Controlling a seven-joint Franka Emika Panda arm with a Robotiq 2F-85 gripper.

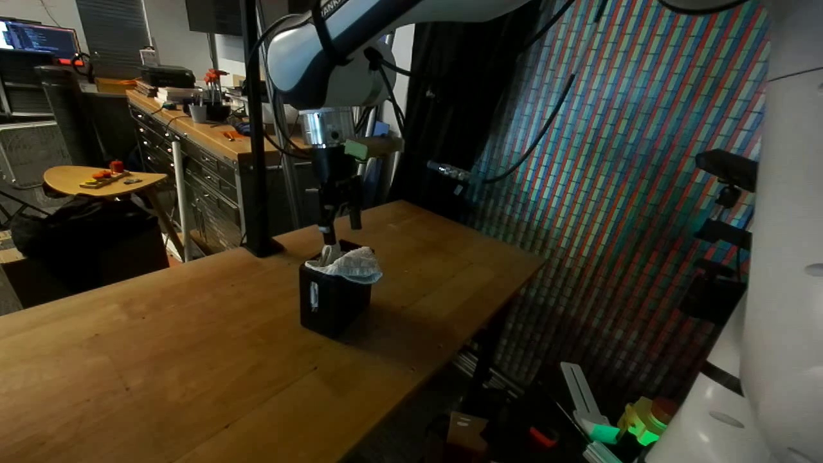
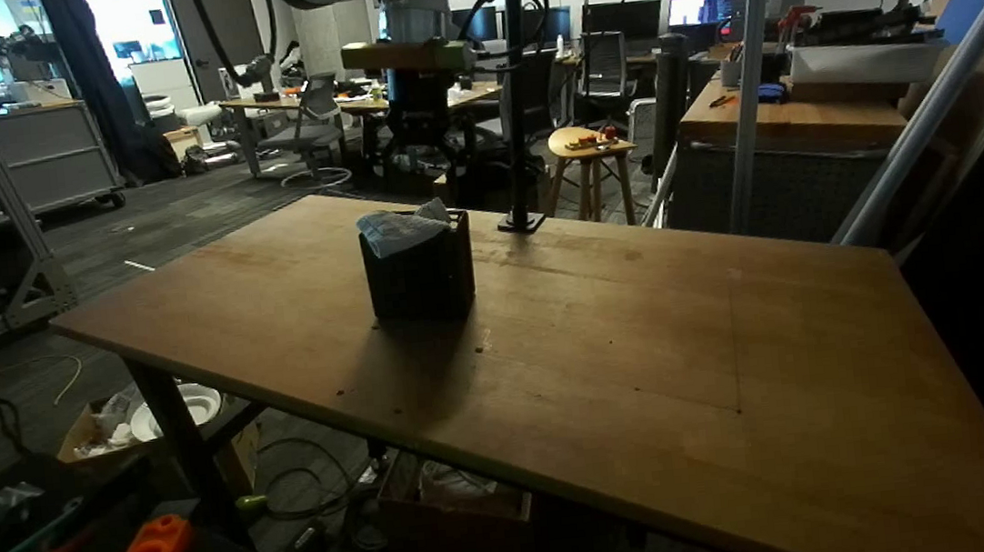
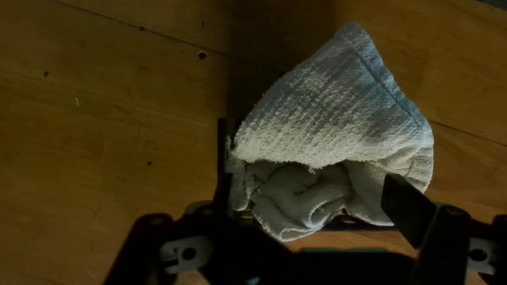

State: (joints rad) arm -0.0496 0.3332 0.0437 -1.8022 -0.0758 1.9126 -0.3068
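Wrist view: claw (image 3: 308, 180), wide-spread and empty, over nubbly, crumpled pale cloth (image 3: 328, 114) in rectangular black box (image 3: 222, 144)

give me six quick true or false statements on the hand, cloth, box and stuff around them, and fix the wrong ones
1. The hand has its jaws open. True.
2. The cloth lies entirely inside the black box. False: part is in the box and part hangs out over its edge.
3. The box stands upright on the wooden table. True.
4. The black post touches the box. False: the two stand apart on the table.
5. Small items lie on the stool. True.
6. The cloth is bright red. False: it is pale, with a bluish tint along one side.
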